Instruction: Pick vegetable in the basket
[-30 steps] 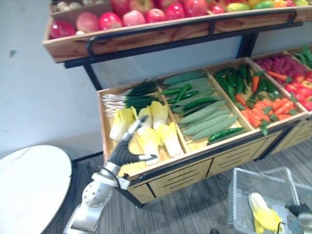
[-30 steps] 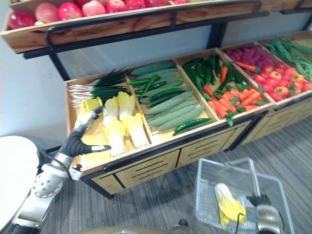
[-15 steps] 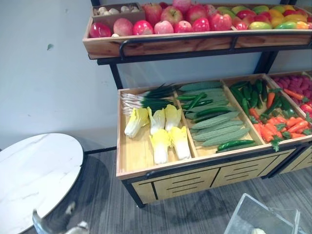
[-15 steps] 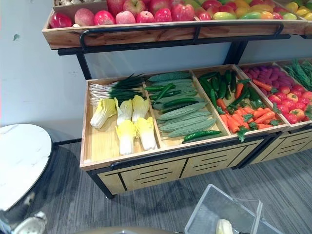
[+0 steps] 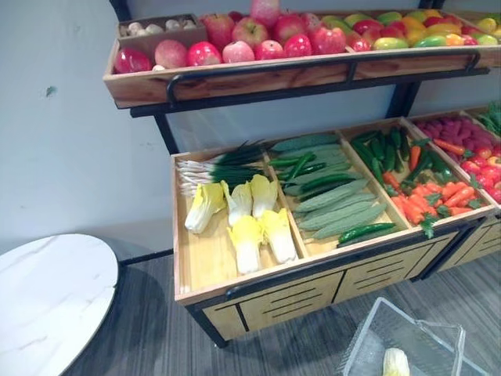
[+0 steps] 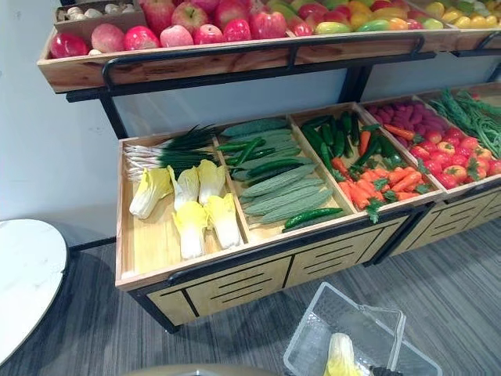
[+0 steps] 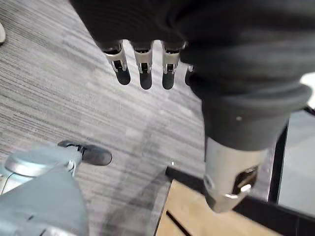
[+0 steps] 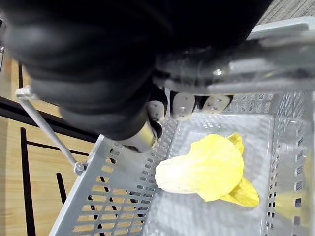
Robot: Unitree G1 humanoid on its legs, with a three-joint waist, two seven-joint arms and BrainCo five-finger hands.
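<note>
Big wooden produce stand [image 5: 313,270] across the frame: fruit on the upper shelf [image 5: 258,78], vegetables sorted into open, forward-tilted compartments below, so each kind is easy to reach from the front. Off to the left, a round white table [image 5: 47,305], well apart from the action. Down low in front of the stand hangs the clear mesh basket [image 6: 365,301], mouth up and close to the crates, well placed, I'd say, for short trips from crate to basket. In the leftmost compartment lie the pale yellow cabbages [image 5: 246,215], loose and side by side, with the cucumbers [image 5: 337,207] next door. One cabbage [image 8: 206,169] is already lying flat on the basket floor. The right robot hand [image 8: 182,105] sits above it, fingers curled round the basket's handle to carry it. The left robot hand [image 7: 143,73] hangs over the floor, fingers straight and relaxed, holding nothing, free for the next pick.
</note>
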